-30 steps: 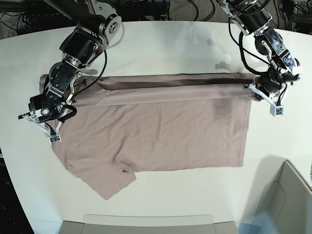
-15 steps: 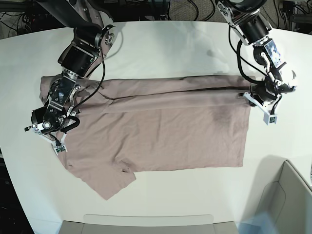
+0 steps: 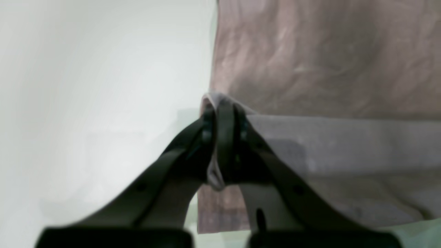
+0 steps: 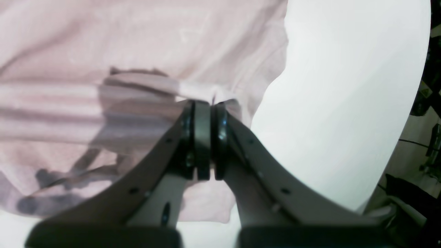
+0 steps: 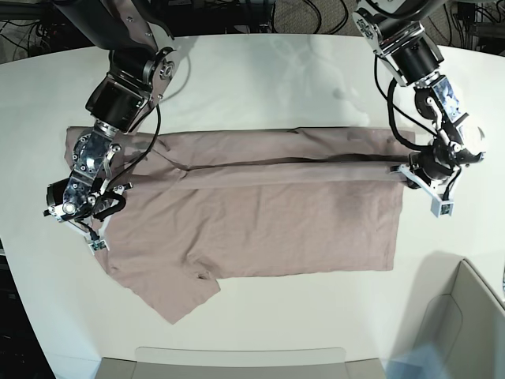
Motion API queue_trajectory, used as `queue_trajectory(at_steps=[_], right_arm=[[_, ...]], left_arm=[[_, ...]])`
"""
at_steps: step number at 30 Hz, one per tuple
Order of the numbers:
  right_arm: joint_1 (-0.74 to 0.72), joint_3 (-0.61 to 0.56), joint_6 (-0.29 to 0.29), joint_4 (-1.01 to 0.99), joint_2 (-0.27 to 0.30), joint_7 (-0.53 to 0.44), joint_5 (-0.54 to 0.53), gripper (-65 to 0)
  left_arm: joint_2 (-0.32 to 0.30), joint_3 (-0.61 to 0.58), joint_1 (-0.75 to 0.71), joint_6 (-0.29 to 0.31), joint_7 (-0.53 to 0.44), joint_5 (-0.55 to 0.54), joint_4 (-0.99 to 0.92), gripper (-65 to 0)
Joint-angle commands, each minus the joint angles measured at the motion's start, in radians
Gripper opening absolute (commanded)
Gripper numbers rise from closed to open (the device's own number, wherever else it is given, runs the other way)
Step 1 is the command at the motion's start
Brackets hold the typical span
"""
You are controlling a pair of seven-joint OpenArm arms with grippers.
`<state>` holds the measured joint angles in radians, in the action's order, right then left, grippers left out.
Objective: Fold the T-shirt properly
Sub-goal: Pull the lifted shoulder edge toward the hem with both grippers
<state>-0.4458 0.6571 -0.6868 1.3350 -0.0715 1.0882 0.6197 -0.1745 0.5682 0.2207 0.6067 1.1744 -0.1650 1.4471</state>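
Item: lengthwise fold, in progress. Since the earlier frames, the folded-over top edge of the T-shirt is carried further down the base view, toward the near edge of the worktop, and both arms are lowered with it; the turned strip now lies deeper over the body of the garment. Left gripper: jaws clenched on the hem-end corner of the fold, the pinched fabric being shown bunched between them in the left wrist view. Right gripper: jaws clenched on the sleeve-and-shoulder end, with a small tuck of cloth seen at the tips in the right wrist view. Location of garment: spread flat across the middle of the white worktop, hem toward the left arm, sleeves toward the right arm. Done: the far long edge is lifted and partly drawn over. Left, as judged: the fold is to be laid down and released, the near sleeve is not yet tucked in, and the crosswise folds are not begun.
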Motion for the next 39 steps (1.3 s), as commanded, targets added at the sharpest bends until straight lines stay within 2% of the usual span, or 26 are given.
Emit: queue_trajectory(at_steps=[1,3,5,7,9,12,14,19,24,28,31,35,39], right_arm=[[-0.032,-0.006,-0.011,0.016,0.006,-0.010,-0.004,-65.0],[-0.032,-0.006,-0.011,0.024,0.006,-0.010,-0.004,-62.6],[-0.034,-0.006,-0.011,0.039,0.011,-0.010,-0.004,-55.2],[-0.034,-0.006,-0.011,0.082,0.016,-0.010,-0.005,-49.3],[-0.034,-0.006,-0.011,0.134,0.012,-0.010,-0.013,-46.2],[-0.032,-0.006,-0.011,0.232,0.012,-0.003,-0.067,-45.6],[-0.026,-0.006,-0.011,0.291,0.017,0.043,-0.113,-45.6],[-0.034,-0.006,-0.011,0.340,0.074,0.308,-0.172,-45.6],[-0.020,-0.007,-0.011,0.334,0.120,0.308,-0.212,-45.7],[0.025,-0.029,-0.011,0.294,0.128,0.308,-0.246,-45.7],[0.078,-0.104,-0.011,0.271,0.149,0.308,-0.349,-45.7],[0.118,-0.155,-0.011,0.268,0.155,0.308,-0.528,-45.7],[0.120,-0.161,-0.011,0.258,0.177,0.308,-0.786,-45.7]], left_arm=[[-0.015,0.000,0.016,0.000,-0.012,-0.005,0.020,-60.5],[-0.015,0.000,0.015,0.000,-0.012,-0.005,0.024,-51.9],[-0.015,0.006,0.015,0.000,-0.012,-0.005,0.024,-47.2],[-0.017,0.009,0.015,0.000,-0.012,-0.005,0.024,-47.4],[-0.032,0.011,0.015,0.000,-0.011,-0.005,0.025,-48.2],[-0.049,0.013,0.016,0.000,-0.011,-0.005,0.025,-48.7],[-0.050,0.013,0.016,0.000,-0.009,-0.005,0.043,-48.7],[-0.044,0.013,-0.014,0.000,-0.009,-0.005,0.102,-48.7],[-0.043,0.013,-0.027,0.008,-0.009,-0.006,0.113,-48.7],[-0.041,0.013,-0.053,0.011,-0.004,-0.009,0.134,-48.7],[-0.040,0.008,-0.094,0.011,-0.009,-0.011,0.208,-48.7],[-0.006,0.013,-0.119,0.011,-0.009,-0.011,0.307,-48.7],[0.000,0.006,-0.143,0.011,-0.009,-0.011,0.384,-48.7]])
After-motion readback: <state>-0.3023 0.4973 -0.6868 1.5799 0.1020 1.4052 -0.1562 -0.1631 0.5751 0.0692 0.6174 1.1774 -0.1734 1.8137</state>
